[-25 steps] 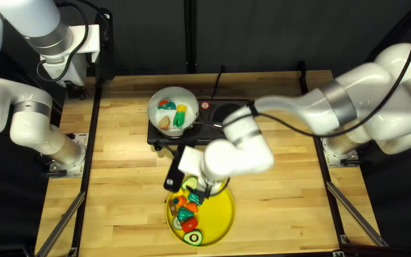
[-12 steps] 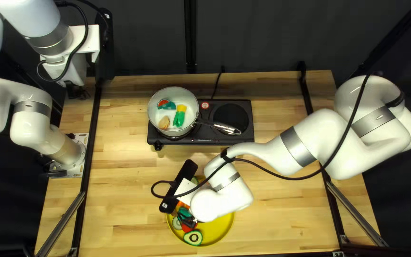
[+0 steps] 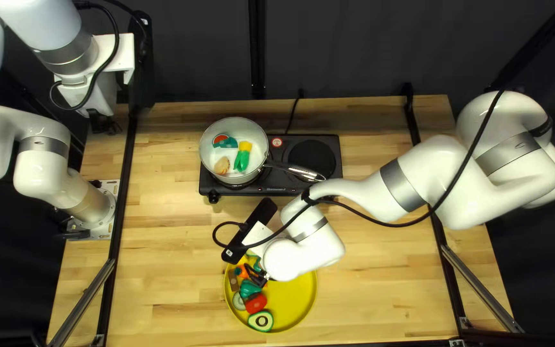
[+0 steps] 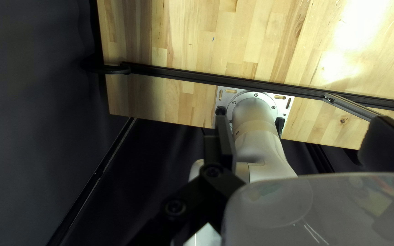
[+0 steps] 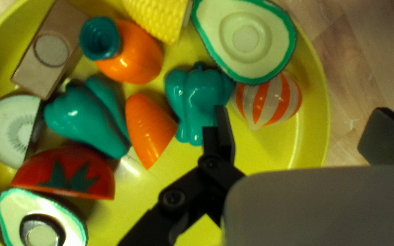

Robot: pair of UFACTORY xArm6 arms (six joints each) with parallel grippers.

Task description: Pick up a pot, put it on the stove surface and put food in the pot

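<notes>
Right hand (image 3: 259,278) wide open, gripping nothing, over yellow plate (image 3: 298,299); one finger overlaps green pepper (image 5: 194,89), contact unclear. Left hand (image 3: 105,124) open, empty. Pale pot (image 3: 205,153) upright on stove (image 3: 319,186), food (image 3: 242,157) inside.

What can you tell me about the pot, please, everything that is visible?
The pot is round, lidless, upright and pale inside; its long handle ends in shiny, metal-looking material. It stands at the left of the stove in the top left view, handle pointing right. Several food pieces lie inside; no gripper touches it.
</notes>
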